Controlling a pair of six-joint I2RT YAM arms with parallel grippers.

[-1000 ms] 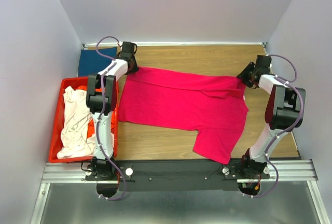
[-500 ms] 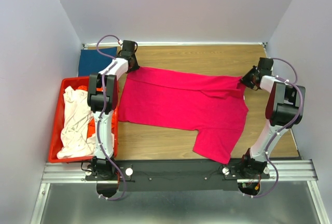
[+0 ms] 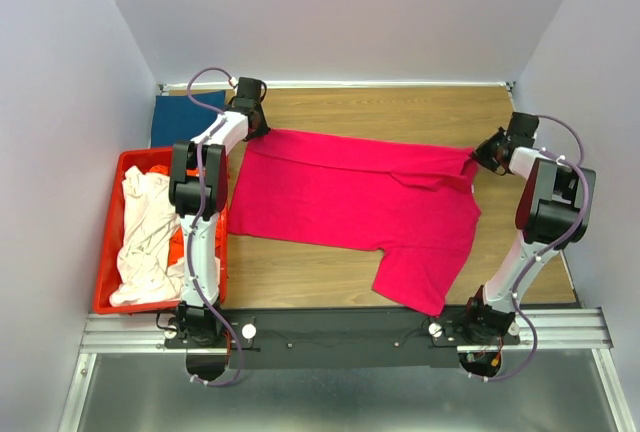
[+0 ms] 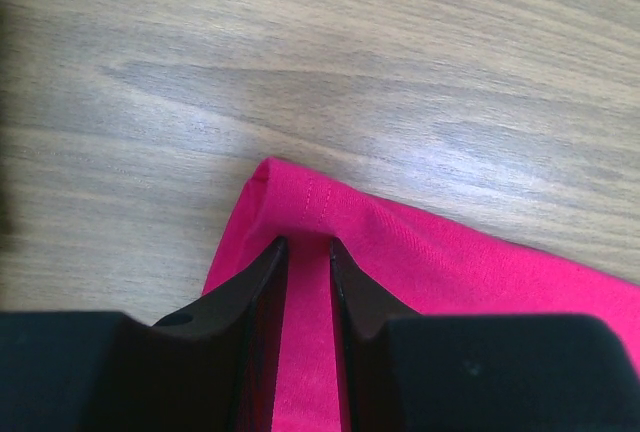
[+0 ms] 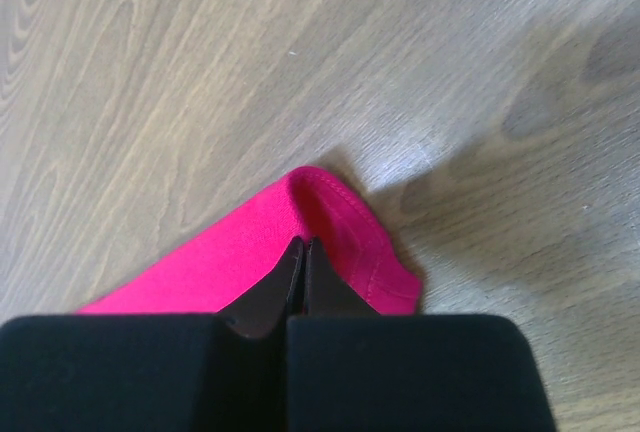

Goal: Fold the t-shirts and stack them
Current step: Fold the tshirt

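Just clamped right gripper shut, pink t-shirt corner between fingertips. Kept left gripper narrowly open over hem. Ready for folding.

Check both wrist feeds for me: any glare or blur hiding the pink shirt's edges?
Left wrist: pink t-shirt hem stitching sharp, mild sheen on the table, fingers soft and dark. Right wrist: cloth edge clear, a bright patch and grey shadow on the wood beside it. Top external: even light.

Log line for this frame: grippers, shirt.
left gripper: slightly open at pink t-shirt corner | right gripper: shut on opposite corner | state: spread on table
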